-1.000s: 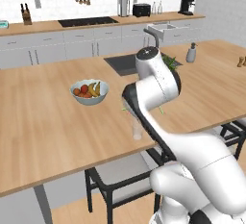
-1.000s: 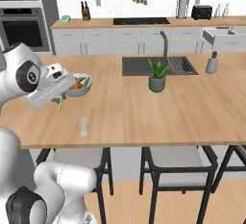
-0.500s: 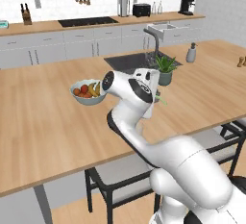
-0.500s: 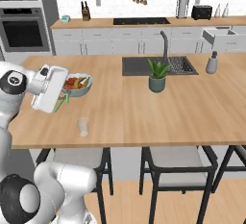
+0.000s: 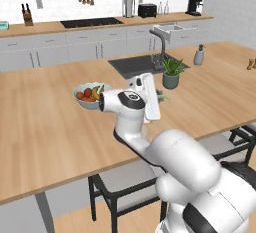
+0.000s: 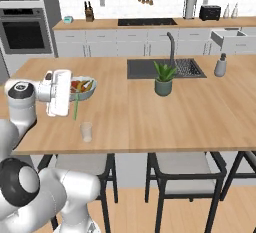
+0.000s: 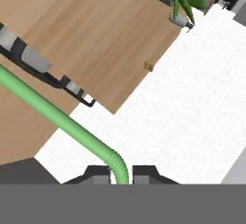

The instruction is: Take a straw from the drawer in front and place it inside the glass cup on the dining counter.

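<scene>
My gripper (image 6: 73, 97) is shut on the light-green straw (image 6: 76, 109), which hangs down from the hand over the dining counter (image 6: 150, 122). The glass cup (image 6: 87, 131) stands empty near the counter's front edge, just below and right of the straw's lower end. In the hand view the straw (image 7: 57, 115) runs up and left from between my fingertips (image 7: 120, 172). From the left base the hand (image 5: 150, 97) is above the counter with a bit of straw (image 5: 163, 97) beside it. The drawer (image 6: 227, 37) stands open at the far wall counter.
A white-blue fruit bowl (image 6: 84, 87) sits just behind the hand. A potted plant (image 6: 163, 79), the inset sink (image 6: 162, 68) with its tap and a soap bottle (image 6: 220, 65) are to the right. Black stools (image 6: 182, 169) stand under the front edge.
The arm has folded down and the hand has turned and dropped closer to the counter near the fruit bowl. The straw has stayed in the grip and now hangs close by the cup.
</scene>
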You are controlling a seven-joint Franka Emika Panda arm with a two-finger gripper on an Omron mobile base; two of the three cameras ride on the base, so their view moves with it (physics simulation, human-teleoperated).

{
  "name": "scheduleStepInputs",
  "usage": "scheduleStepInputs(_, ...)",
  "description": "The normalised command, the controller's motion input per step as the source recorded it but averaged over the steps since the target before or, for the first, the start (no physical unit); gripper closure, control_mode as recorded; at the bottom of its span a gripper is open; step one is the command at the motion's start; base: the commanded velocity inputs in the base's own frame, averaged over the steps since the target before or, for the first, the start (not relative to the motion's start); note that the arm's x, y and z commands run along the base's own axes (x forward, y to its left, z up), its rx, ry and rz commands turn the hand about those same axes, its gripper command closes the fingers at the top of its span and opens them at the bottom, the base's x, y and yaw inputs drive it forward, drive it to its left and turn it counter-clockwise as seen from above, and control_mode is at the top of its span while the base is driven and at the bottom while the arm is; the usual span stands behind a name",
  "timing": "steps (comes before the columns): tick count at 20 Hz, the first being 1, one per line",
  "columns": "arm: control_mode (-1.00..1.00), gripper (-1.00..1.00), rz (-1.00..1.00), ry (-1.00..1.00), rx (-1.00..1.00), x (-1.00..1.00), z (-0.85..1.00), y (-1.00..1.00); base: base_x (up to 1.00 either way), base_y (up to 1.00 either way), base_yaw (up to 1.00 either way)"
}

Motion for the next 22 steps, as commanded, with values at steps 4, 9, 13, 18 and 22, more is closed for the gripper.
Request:
scheduleStepInputs(4,-1.0,1.0,0.0,0.33,-0.12,0.4,-0.2,0.02,0.0,0.0,0.0)
scheduleStepInputs(9,-1.0,1.0,0.0,0.27,-0.08,0.23,-0.35,0.22,0.0,0.0,0.0)
scheduleStepInputs(13,-1.0,1.0,0.0,0.05,-0.05,0.26,-0.21,0.26,0.0,0.0,0.0)
scheduleStepInputs(18,-1.0,1.0,-0.01,0.0,-0.09,0.33,-0.18,0.04,0.0,0.0,0.0)
scheduleStepInputs(22,-1.0,1.0,-0.02,0.0,-0.11,0.14,-0.23,0.0,0.0,0.0,0.0)
